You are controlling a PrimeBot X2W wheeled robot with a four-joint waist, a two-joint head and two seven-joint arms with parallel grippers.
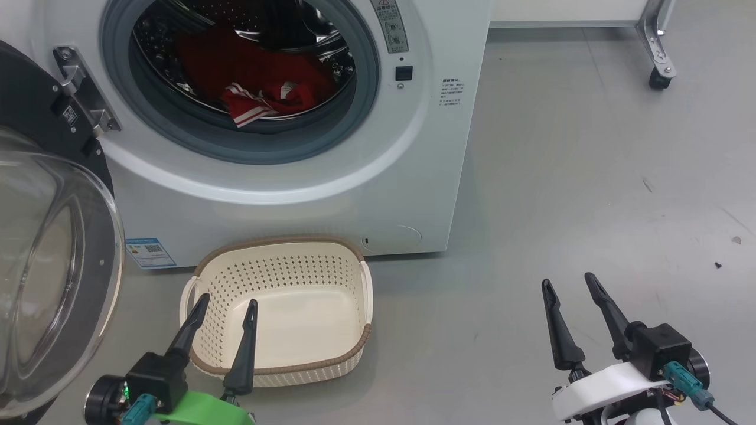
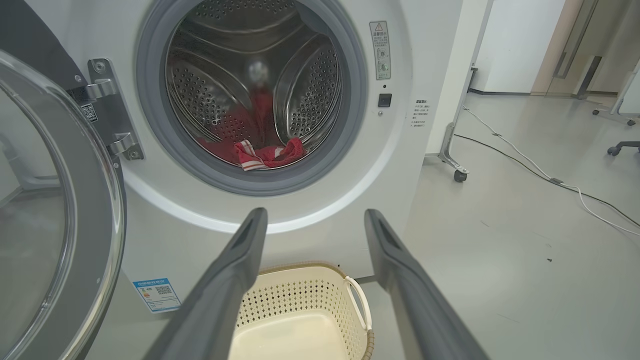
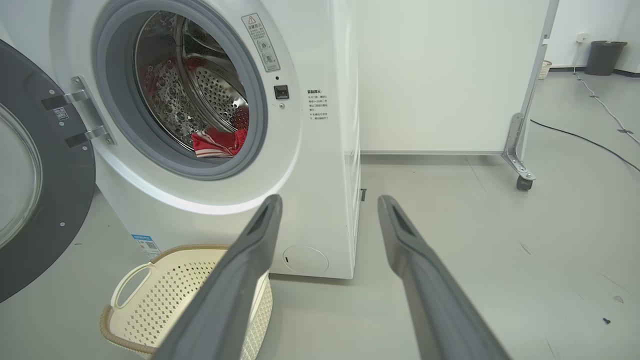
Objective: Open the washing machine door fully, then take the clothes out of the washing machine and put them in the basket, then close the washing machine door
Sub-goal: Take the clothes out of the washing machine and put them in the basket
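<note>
Light: bright, even, from overhead.
Shadows: soft and faint on the floor (image 1: 590, 206) beside the basket (image 1: 277, 271).
Glare: sheen lay on the door (image 1: 35, 265) glass and the steel drum (image 2: 310, 90).
Edges: wrist views bowed straight lines.
Focus: mostly sharp.

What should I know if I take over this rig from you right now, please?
Grippers: the left gripper is open and holds nothing, by the near edge of the basket. The right gripper is open and holds nothing, over bare floor to the right.
Things: the door is swung wide open on the left of the washing machine. The red clothes lie in the drum. The basket stands on the floor in front of the machine.
Done: door opened.
Left: move the clothes into the basket, then close the door.
</note>
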